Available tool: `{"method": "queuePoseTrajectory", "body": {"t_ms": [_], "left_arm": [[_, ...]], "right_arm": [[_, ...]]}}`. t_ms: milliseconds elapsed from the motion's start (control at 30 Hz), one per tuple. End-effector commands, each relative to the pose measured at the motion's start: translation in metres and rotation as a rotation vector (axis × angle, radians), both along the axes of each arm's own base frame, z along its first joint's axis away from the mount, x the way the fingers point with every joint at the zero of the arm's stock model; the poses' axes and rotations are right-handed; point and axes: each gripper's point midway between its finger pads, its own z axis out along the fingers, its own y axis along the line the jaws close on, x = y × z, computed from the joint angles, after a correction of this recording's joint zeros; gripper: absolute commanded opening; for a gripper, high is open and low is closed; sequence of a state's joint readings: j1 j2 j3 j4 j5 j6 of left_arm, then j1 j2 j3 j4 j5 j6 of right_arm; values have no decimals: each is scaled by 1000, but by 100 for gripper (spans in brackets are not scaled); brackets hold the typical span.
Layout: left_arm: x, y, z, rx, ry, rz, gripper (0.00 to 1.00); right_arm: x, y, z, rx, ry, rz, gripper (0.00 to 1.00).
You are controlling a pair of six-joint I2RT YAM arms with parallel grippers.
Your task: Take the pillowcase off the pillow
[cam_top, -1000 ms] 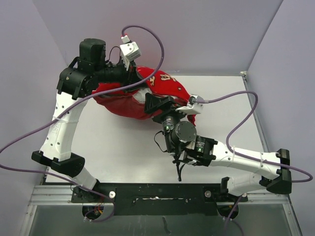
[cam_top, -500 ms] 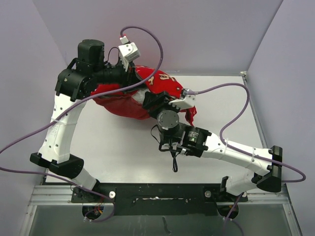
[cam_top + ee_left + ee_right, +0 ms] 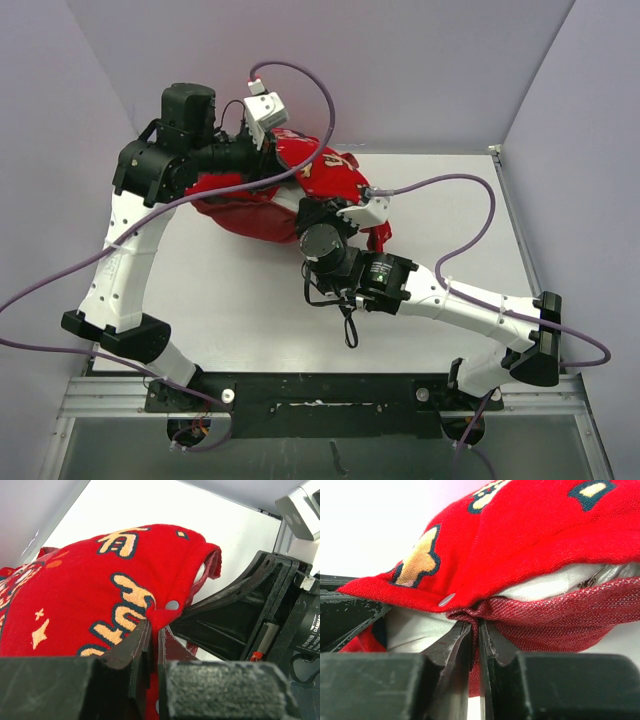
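Note:
The red pillowcase (image 3: 250, 205) is held up bunched above the back of the table, still around the pillow. In the left wrist view its printed top layer (image 3: 90, 590) humps up, and my left gripper (image 3: 154, 635) is shut on that layer's edge by a snap button. From above, the left gripper (image 3: 283, 160) sits over the cover's far side. My right gripper (image 3: 318, 208) meets the cover's near right end. In the right wrist view it (image 3: 476, 630) is shut on the duller red lower edge of the pillowcase (image 3: 560, 615). The white pillow (image 3: 555, 582) shows in the opening between the two layers.
The white table (image 3: 230, 300) runs toward me from the cover. Purple cables (image 3: 450, 180) arch over the right side and loop above the left arm. Grey walls close in at the back and on both sides. The right gripper's black body (image 3: 240, 615) fills the right of the left wrist view.
My right arm has moved down and a little left, and its jaws have gone from open to shut on the lower edge. The left gripper has kept its hold.

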State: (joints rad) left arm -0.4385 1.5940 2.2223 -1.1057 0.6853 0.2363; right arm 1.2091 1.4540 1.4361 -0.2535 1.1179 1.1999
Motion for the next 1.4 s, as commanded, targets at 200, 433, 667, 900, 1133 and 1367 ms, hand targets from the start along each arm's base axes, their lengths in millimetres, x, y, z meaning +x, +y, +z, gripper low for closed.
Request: {"method": "queuePoseTrajectory", "body": {"t_ms": [200,433,667,900,1133,1367], "left_arm": [[6,37,128,-96,-604,173,0],[31,68,187,-61,-964,378,0],[25,83,224,-75,-1151,463,0],[21,90,237,-106,-1194,513,0],[29,93,232,-101,-1144,547,0],[42,113,250,-99,-1181,647,0]], "right_arm": [[4,-34,-46,-164,67,-114,0],[-4,-41,-79,-223,133,-124,0],[-12,-34,-107,-287,173,-108,0],[-20,-33,-114,-309,175,-103,0],[-35,-49,-123,-242,150,-84,0],[-54,-79,-154,-135,204,-88,0]]}}
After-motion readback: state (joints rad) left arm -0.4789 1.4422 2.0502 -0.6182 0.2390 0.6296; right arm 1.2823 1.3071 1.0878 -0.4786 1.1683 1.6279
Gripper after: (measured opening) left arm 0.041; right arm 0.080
